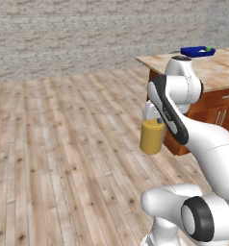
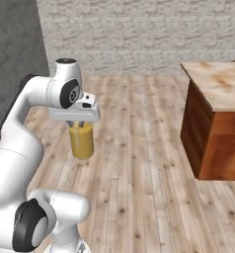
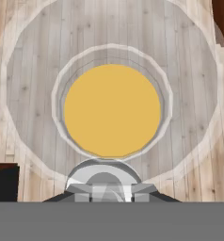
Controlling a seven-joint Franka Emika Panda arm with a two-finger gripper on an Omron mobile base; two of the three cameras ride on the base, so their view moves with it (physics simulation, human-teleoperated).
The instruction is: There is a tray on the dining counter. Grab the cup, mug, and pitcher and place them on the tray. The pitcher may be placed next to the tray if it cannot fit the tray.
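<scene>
Left base view: the gripper (image 1: 151, 120) hangs over the wooden floor with the pitcher (image 1: 152, 137) under it, orange liquid showing through the glass. The pitcher is off the ground, well short of the dining counter (image 1: 217, 67), which stands beyond the arm. On the counter's far end lies the blue tray (image 1: 196, 51), and a spot of green at the tray's far edge is most likely the cup (image 1: 209, 48), though it is too small to say whether it stands on the tray or just beside it. The mug cannot be made out here.

Right base view: the gripper (image 2: 80, 123) points straight down and its fingers pinch the rim of the pitcher (image 2: 82, 141), which hangs upright. The corner of the dining counter (image 2: 215, 84) is well apart from it, across bare floor boards.

Hand view: looking straight down into the pitcher (image 3: 112, 110), the round orange surface sits inside the clear glass wall, with floor planks beneath.

As a judgement, the pitcher is picked up and being carried; it has yet to reach the counter and be set on or next to the tray. The mug's place remains unsettled.

No brand, label or writing can be read anywhere.
</scene>
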